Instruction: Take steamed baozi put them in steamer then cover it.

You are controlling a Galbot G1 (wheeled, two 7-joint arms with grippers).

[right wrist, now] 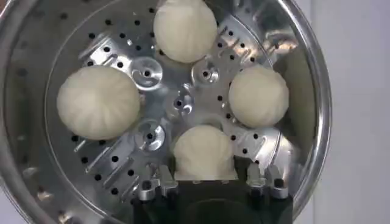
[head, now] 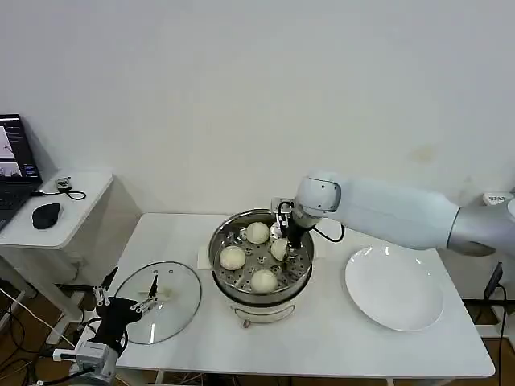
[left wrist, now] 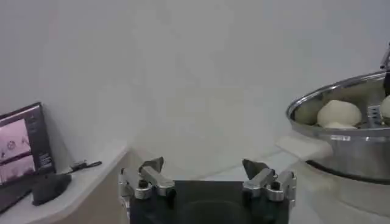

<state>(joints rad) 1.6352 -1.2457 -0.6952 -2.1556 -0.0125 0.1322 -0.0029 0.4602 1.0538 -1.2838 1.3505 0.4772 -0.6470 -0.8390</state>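
At the lower left of the head view the left gripper (head: 125, 303) waits with its fingers spread wide and empty, just over the near rim of the glass lid (head: 173, 310), which lies flat on the table (head: 322, 346). At frame centre stands the steamer (head: 261, 259) with four baozi (head: 264, 280) on its tray; behind and right of it the right gripper (head: 282, 240) reaches down inside the pot, and the white plate (head: 394, 289) at lower right is bare.

The step in hand, as I judge it, is setting down the last bun. The next move calls for the right claw to lift straight up clear of the rim; then the lid must be fetched and centred on the pot.

The right wrist view settles what the head view leaves vague: the right gripper (right wrist: 206, 176) has its fingers wide around the nearest bun (right wrist: 204, 152), which rests on the perforated tray among the other three, all well apart. The left wrist view shows the left gripper (left wrist: 207, 176) wide open, and only the steamer's (left wrist: 347, 140) side at right, with bun tops above its rim.
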